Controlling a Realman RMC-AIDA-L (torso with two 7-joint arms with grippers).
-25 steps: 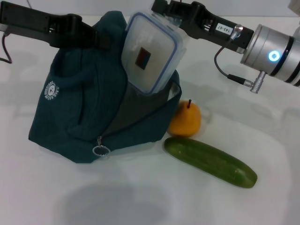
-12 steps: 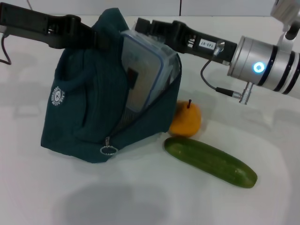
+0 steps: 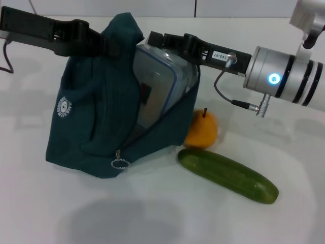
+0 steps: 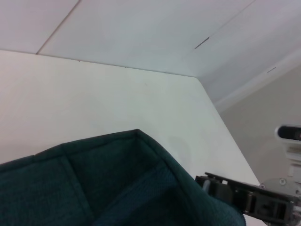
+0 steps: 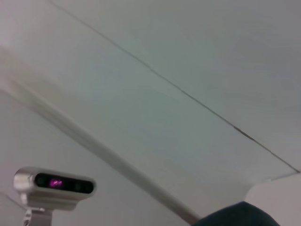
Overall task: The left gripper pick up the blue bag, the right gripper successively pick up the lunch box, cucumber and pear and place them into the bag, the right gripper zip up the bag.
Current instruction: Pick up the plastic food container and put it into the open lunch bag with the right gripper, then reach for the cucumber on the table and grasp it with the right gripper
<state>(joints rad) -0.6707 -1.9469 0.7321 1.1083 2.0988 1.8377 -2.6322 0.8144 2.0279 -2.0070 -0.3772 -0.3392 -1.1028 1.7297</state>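
The right tool (image 3: 155,39) was clamped on the box (image 3: 160,86), which stood on end, mostly inside the bag (image 3: 96,117) whose top the left tool (image 3: 109,44) gripped, its long axis pointing down.

Bag (image 3: 96,117) mouth blocked by lunch box (image 3: 157,86); pear (image 3: 201,129), cucumber (image 3: 227,175) open from above.

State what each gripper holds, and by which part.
The left gripper holds the blue bag by its top edge. The right gripper holds the lunch box by its upper end.
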